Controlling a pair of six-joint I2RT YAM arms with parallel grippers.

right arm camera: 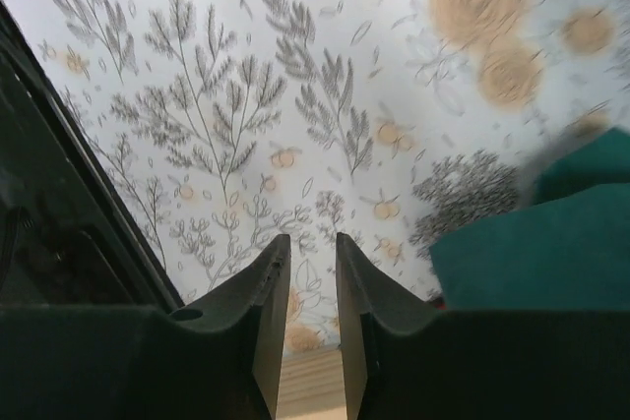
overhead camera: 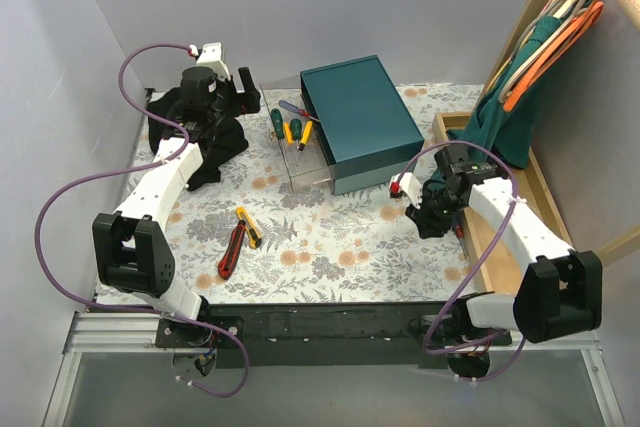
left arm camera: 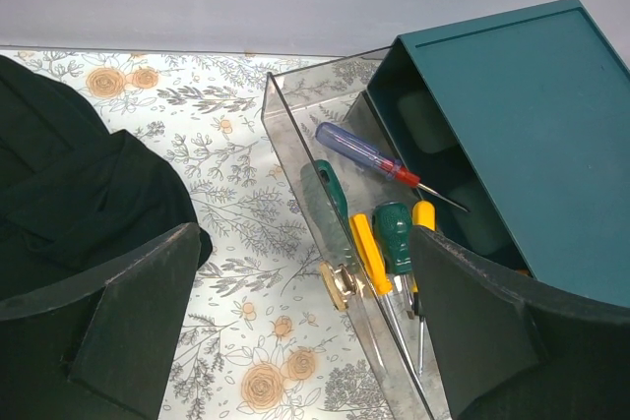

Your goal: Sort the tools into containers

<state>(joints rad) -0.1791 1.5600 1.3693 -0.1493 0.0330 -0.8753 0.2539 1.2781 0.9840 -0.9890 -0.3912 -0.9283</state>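
The dark teal box's clear drawer is pulled out to the left. It holds a blue-handled screwdriver (left arm camera: 356, 150), green-handled ones (left arm camera: 395, 233) and yellow-handled ones (left arm camera: 367, 251). A red utility knife (overhead camera: 231, 251) and a yellow utility knife (overhead camera: 247, 227) lie on the floral cloth at front left. My left gripper (overhead camera: 243, 97) is wide open and empty (left arm camera: 305, 341), above the drawer's left wall (left arm camera: 295, 154). My right gripper (overhead camera: 430, 219) hangs over the cloth by the box's front right corner; its jaws stand a narrow gap apart and hold nothing (right arm camera: 312, 243).
A black cloth (overhead camera: 205, 137) lies bunched at back left under the left arm. A wooden tray (overhead camera: 497, 247) runs along the right edge, with a teal cloth (overhead camera: 510, 127) hanging from hangers above it. Purple cables loop beside both arms.
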